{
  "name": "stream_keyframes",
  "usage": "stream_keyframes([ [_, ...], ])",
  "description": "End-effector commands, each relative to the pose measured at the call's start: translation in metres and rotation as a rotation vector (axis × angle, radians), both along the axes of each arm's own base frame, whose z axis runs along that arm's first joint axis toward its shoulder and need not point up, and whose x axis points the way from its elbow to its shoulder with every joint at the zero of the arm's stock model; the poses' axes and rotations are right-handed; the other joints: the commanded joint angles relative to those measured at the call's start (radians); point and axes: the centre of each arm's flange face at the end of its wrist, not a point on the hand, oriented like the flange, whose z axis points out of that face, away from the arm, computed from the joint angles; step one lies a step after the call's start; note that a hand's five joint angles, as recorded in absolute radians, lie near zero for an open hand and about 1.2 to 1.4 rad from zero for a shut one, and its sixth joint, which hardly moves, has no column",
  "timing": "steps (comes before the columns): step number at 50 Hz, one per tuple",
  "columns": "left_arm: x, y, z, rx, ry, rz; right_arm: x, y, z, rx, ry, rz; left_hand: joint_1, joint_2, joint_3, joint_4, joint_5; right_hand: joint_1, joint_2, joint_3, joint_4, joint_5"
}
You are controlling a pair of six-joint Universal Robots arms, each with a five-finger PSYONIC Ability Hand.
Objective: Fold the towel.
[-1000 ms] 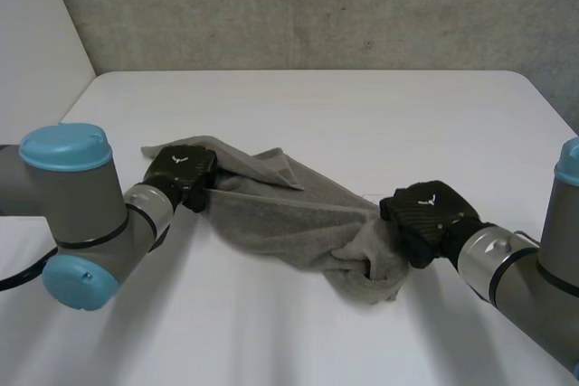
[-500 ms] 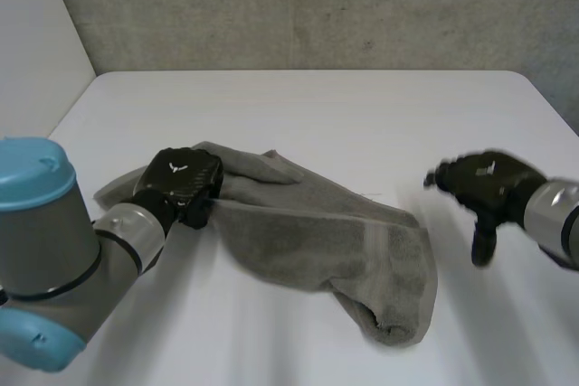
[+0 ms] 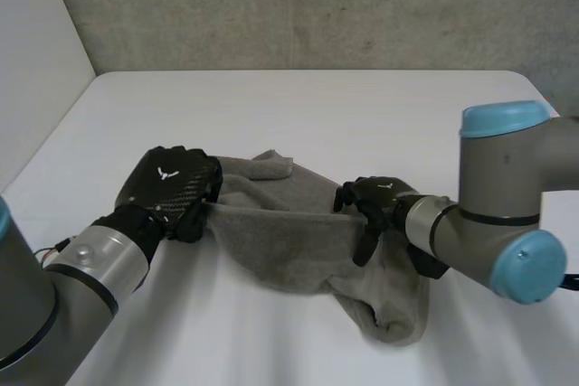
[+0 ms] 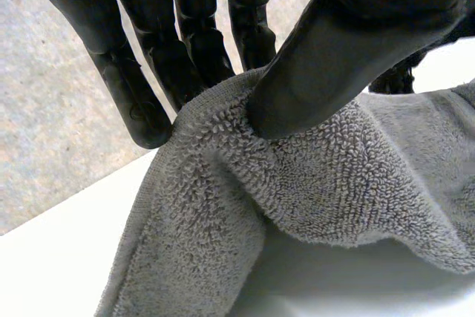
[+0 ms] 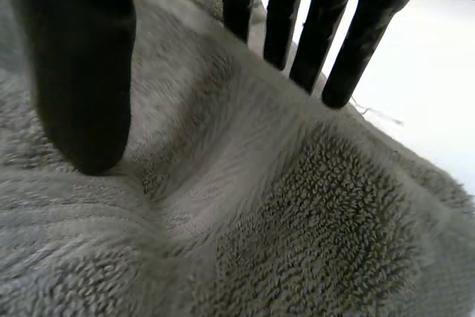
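Observation:
A grey towel (image 3: 289, 241) lies bunched in a long diagonal heap on the white table (image 3: 344, 115). My left hand (image 3: 172, 187) is at the towel's left end. There its thumb (image 4: 334, 57) pinches a raised edge of the towel (image 4: 312, 176) against the fingers (image 4: 178, 42). My right hand (image 3: 371, 201) hovers over the towel's right part, open. Its fingers (image 5: 341, 35) reach over a raised edge of the towel (image 5: 297, 243), the thumb lower down, and grip none of it. The towel's lower right end lies rumpled on the table.
A grey wall (image 3: 317, 6) rises behind the table's far edge. Bare tabletop stretches behind the towel and to both sides. My right arm (image 3: 498, 214) bends in above the table's right side.
My right hand let go of the towel's right end, swung out to the right, then came back over the towel with its fingers open. The left hand kept its pinch.

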Motion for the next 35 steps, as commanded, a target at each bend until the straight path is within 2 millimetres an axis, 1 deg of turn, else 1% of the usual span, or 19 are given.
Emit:
stream_keyframes([
  [1, 0.005, 0.006, 0.012, -0.041, 0.023, 0.006, 0.002, -0.008, -0.01, -0.014, 0.024, -0.023, 0.085, 0.099, 0.104, 0.047, 0.08, 0.489, 0.492, 0.49, 0.49, 0.484],
  [4, 0.006, 0.007, 0.012, -0.041, 0.022, 0.009, 0.001, -0.008, 0.0, -0.037, 0.01, -0.028, 0.085, 0.099, 0.104, 0.047, 0.08, 0.855, 0.858, 0.856, 0.856, 0.85],
  [8, 0.005, 0.002, 0.012, -0.061, 0.028, 0.011, 0.002, -0.007, 0.025, -0.095, -0.021, -0.018, 0.085, 0.099, 0.104, 0.047, 0.08, 0.857, 0.86, 0.858, 0.857, 0.852],
  [13, -0.004, -0.024, 0.014, -0.122, 0.046, 0.021, 0.007, -0.019, 0.086, -0.276, -0.095, -0.002, 0.085, 0.099, 0.104, 0.047, 0.08, 0.857, 0.86, 0.858, 0.857, 0.852],
  [14, -0.004, -0.024, 0.014, -0.122, 0.046, 0.021, 0.007, -0.019, 0.086, -0.276, -0.095, -0.002, 0.085, 0.099, 0.104, 0.047, 0.08, 0.857, 0.86, 0.858, 0.857, 0.852],
  [15, -0.012, -0.041, 0.017, -0.161, 0.048, 0.021, 0.012, -0.025, 0.103, -0.353, -0.105, 0.025, 0.085, 0.099, 0.104, 0.047, 0.08, 0.857, 0.86, 0.858, 0.857, 0.852],
  [16, -0.012, -0.041, 0.017, -0.161, 0.048, 0.021, 0.016, -0.034, 0.126, -0.466, -0.108, 0.05, 0.085, 0.099, 0.104, 0.047, 0.08, 0.857, 0.86, 0.858, 0.857, 0.852],
  [17, -0.023, -0.066, 0.027, -0.231, 0.04, 0.024, 0.016, -0.034, 0.126, -0.467, -0.108, 0.051, 0.085, 0.099, 0.104, 0.047, 0.08, 0.857, 0.86, 0.858, 0.857, 0.852],
  [18, -0.032, -0.088, 0.042, -0.312, 0.028, 0.036, 0.02, -0.042, 0.153, -0.614, -0.096, 0.067, 0.085, 0.099, 0.104, 0.047, 0.08, 0.857, 0.86, 0.858, 0.857, 0.852],
  [19, -0.032, -0.088, 0.042, -0.313, 0.028, 0.036, 0.02, -0.042, 0.154, -0.615, -0.096, 0.067, 0.085, 0.099, 0.104, 0.047, 0.08, 0.857, 0.86, 0.858, 0.857, 0.852],
  [21, -0.044, -0.116, 0.097, -0.522, 0.045, 0.068, 0.026, -0.054, 0.225, -1.002, -0.115, 0.04, 0.085, 0.099, 0.104, 0.047, 0.08, 0.857, 0.86, 0.858, 0.857, 0.852],
  [22, -0.044, -0.116, 0.097, -0.524, 0.045, 0.069, 0.026, -0.054, 0.226, -1.004, -0.115, 0.039, 0.085, 0.099, 0.104, 0.047, 0.08, 0.857, 0.86, 0.858, 0.857, 0.852],
  [24, -0.047, -0.122, 0.167, -0.744, 0.127, 0.123, 0.02, -0.044, 0.293, -1.308, -0.239, -0.092, 0.085, 0.099, 0.104, 0.047, 0.08, 0.857, 0.86, 0.858, 0.857, 0.852],
  [25, -0.047, -0.122, 0.168, -0.745, 0.128, 0.123, 0.02, -0.044, 0.293, -1.309, -0.239, -0.092, 0.085, 0.099, 0.104, 0.047, 0.08, 0.857, 0.86, 0.858, 0.857, 0.852],
  [26, -0.044, -0.122, 0.199, -0.846, 0.198, 0.163, 0.006, -0.034, 0.324, -1.436, -0.307, -0.166, 0.085, 0.099, 0.104, 0.047, 0.08, 0.857, 0.86, 0.858, 0.857, 0.852],
  [27, -0.041, -0.117, 0.223, -0.917, 0.263, 0.186, -0.001, -0.024, 0.337, -1.507, -0.355, -0.198, 0.085, 0.099, 0.104, 0.047, 0.08, 0.857, 0.86, 0.858, 0.857, 0.852],
  [31, -0.033, -0.103, 0.249, -0.969, 0.366, 0.195, 0.0, -0.022, 0.322, -1.492, -0.345, -0.177, 0.085, 0.099, 0.104, 0.047, 0.08, 0.857, 0.86, 0.858, 0.857, 0.852],
  [33, -0.029, -0.102, 0.246, -0.945, 0.385, 0.187, 0.002, -0.023, 0.306, -1.443, -0.316, -0.149, 0.085, 0.099, 0.104, 0.047, 0.08, 0.857, 0.86, 0.858, 0.857, 0.852],
  [35, -0.031, -0.104, 0.215, -0.844, 0.371, 0.156, 0.007, -0.023, 0.265, -1.314, -0.247, -0.061, 0.085, 0.099, 0.104, 0.047, 0.08, 0.857, 0.86, 0.858, 0.857, 0.852],
])
